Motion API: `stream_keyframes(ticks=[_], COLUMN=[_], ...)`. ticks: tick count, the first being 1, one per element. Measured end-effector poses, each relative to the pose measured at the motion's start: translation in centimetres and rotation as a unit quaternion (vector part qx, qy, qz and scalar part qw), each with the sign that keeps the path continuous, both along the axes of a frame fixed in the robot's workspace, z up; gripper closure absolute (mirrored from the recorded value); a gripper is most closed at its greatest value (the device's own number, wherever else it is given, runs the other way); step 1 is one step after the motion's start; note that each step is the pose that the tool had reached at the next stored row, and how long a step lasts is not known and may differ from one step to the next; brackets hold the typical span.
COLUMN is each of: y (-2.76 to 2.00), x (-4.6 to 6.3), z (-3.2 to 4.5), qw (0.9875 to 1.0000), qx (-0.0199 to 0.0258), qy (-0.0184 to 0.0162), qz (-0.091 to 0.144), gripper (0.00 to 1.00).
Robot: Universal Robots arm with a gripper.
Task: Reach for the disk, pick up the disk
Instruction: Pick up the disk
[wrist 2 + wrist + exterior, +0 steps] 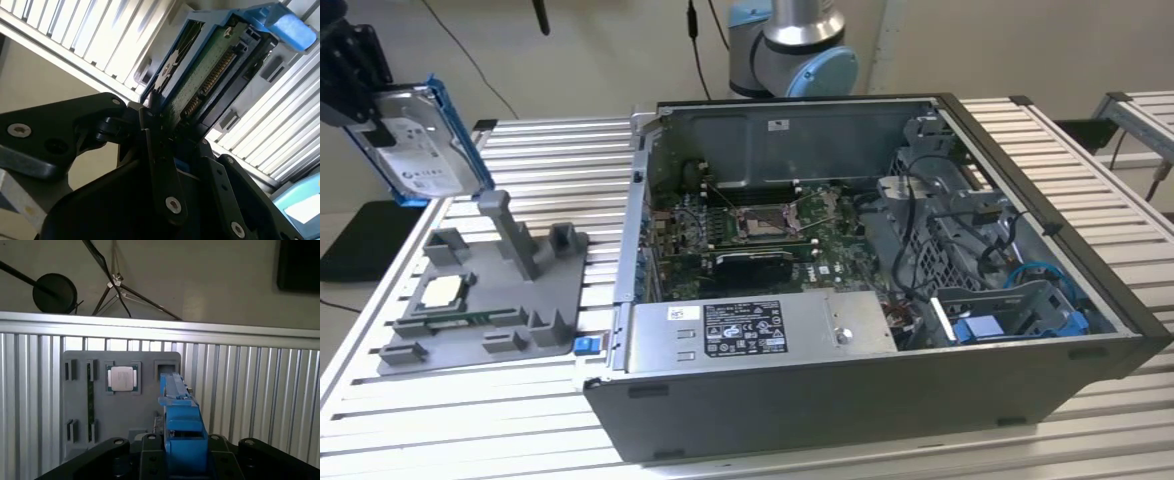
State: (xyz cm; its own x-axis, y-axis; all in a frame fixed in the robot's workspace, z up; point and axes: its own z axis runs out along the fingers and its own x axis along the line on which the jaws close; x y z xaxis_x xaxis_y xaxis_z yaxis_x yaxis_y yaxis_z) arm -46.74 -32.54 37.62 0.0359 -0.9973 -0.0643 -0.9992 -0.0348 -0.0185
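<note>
The disk (424,150), a silver drive with a white label in a blue bracket, hangs tilted in the air at the exterior view's far left, above the grey fixture (480,300). My black gripper (374,122) is shut on its upper end. In the second wrist view the fingers (155,150) clamp the disk (210,75), whose green board and connector face the camera. In the first wrist view the disk's blue bracket edge (179,410) rises from between the gripper's jaws (175,460), over the fixture.
The grey fixture holds a small square processor chip (443,290), also in the first wrist view (122,378). An open computer case (881,300) with a grey stickered box (761,325) takes up the middle of the slatted aluminium table (547,170). The arm's base (794,50) stands behind it.
</note>
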Motion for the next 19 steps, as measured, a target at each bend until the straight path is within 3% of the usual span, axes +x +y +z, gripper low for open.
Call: stream_keyframes(ticks=[12, 19], y=[0.00, 0.00], x=[0.0, 0.0], z=[1.26, 2.45], qw=[1.0000, 1.0000], qx=[0.0000, 0.0000], qy=[0.0000, 0.0000], qz=[0.000, 0.000], gripper=[1.00, 1.00])
